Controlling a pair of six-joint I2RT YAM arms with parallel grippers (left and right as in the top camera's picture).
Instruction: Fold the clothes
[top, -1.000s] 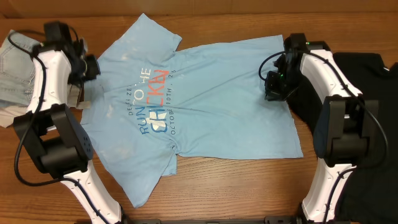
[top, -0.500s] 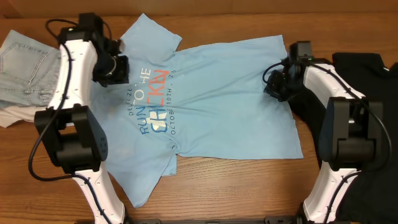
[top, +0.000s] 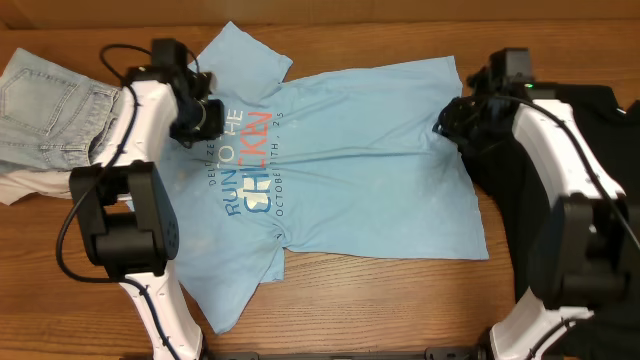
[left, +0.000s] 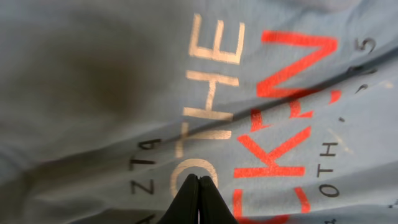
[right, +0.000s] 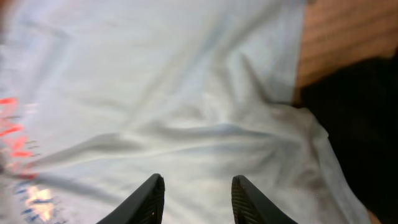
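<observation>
Denim (top: 45, 100), pale and rumpled, lies at ten o'clock on the table (top: 400, 300). The left gripper (left: 198, 198), fingers pressed together, hangs over the print of the sky-blue T-shirt (top: 350, 190), which is spread flat at centre. At two o'clock the right gripper (right: 196, 199), fingers apart, hangs over its hem beside the black T-shirt (right: 360, 124).
</observation>
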